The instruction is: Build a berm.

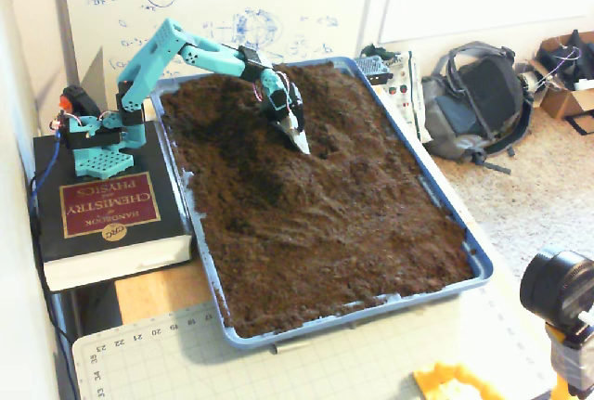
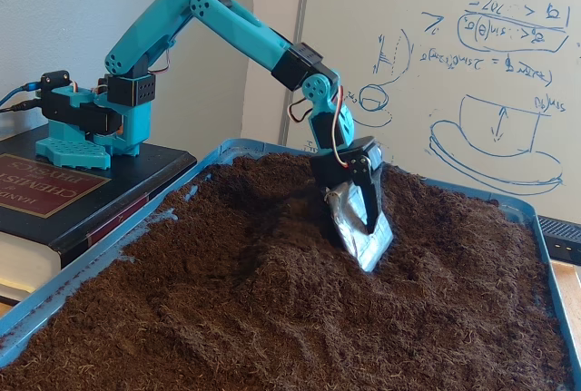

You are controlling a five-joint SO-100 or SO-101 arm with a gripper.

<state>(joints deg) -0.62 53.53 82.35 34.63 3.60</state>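
We judged the berm in the middle of the tray half built, while the end effector, clamped on a foil scoop, dug beside it.

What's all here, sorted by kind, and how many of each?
Robot arms: 1
Foil-covered scoops: 1
Blue soil trays: 1
Chemistry handbooks: 1
Backpacks: 1
Whiteboards: 1
Total: 6

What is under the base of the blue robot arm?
The arm's base stands on a thick dark book, its red cover label reading Handbook of Chemistry and Physics. The book rests on a wooden surface; whatever lies beneath the book is covered.
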